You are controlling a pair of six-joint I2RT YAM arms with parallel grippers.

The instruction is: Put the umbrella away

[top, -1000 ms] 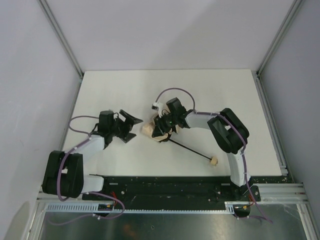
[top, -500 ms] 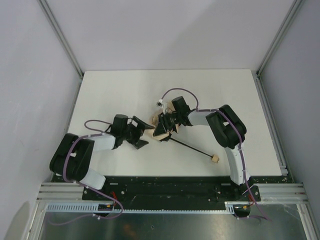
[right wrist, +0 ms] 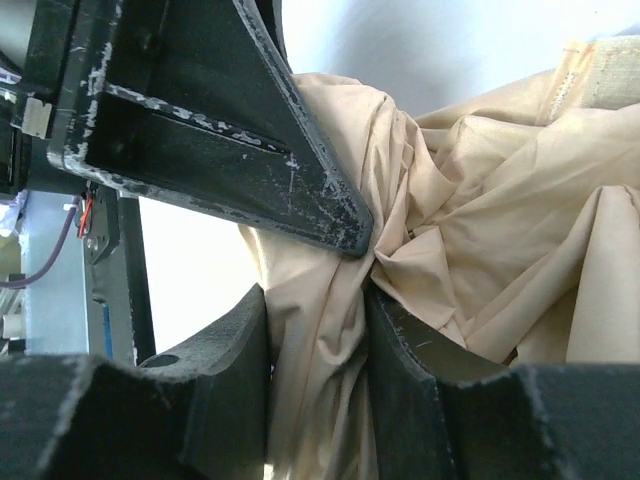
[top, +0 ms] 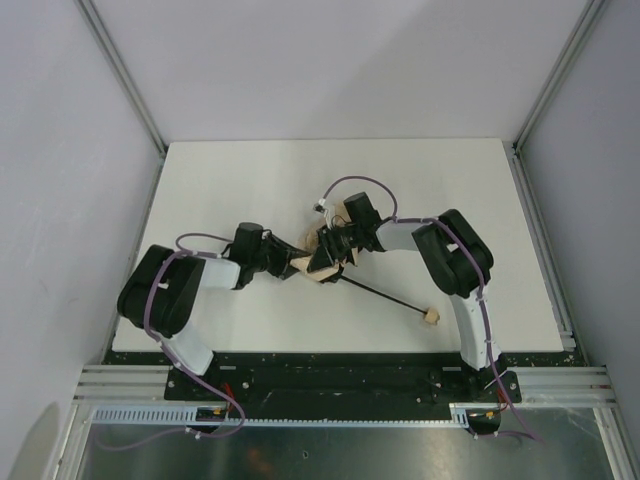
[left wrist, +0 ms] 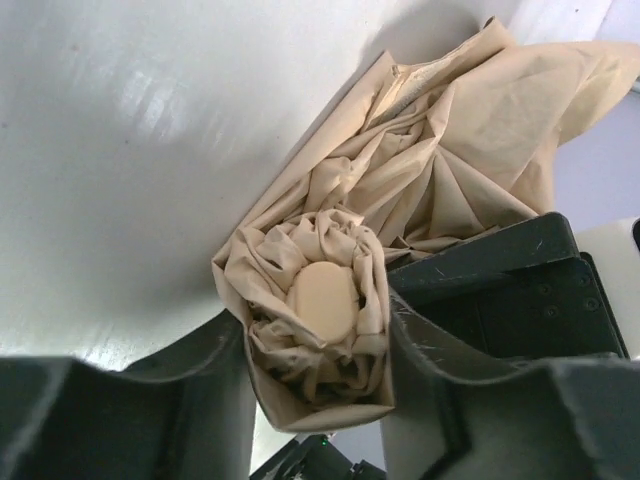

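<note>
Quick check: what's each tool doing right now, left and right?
Left tool: closed on the umbrella, at its bunched canopy end.
Right tool: closed on the umbrella's canopy fabric.

On the table (top: 400, 180), the umbrella (top: 302, 264) lies with its canopy (left wrist: 420, 170) between the left gripper (top: 285, 264) and the right gripper (top: 324, 256); its shaft (top: 380, 294) runs near-right to the handle (top: 431, 319).

Seen from above, your left gripper (top: 288, 263) and right gripper (top: 322, 257) cover most of the umbrella (top: 301, 265). The shaft (top: 380, 296) disappears beneath them at its upper end, and the handle (top: 430, 319) is small but plain to see. In both wrist views the fabric runs off the frame edges.
</note>
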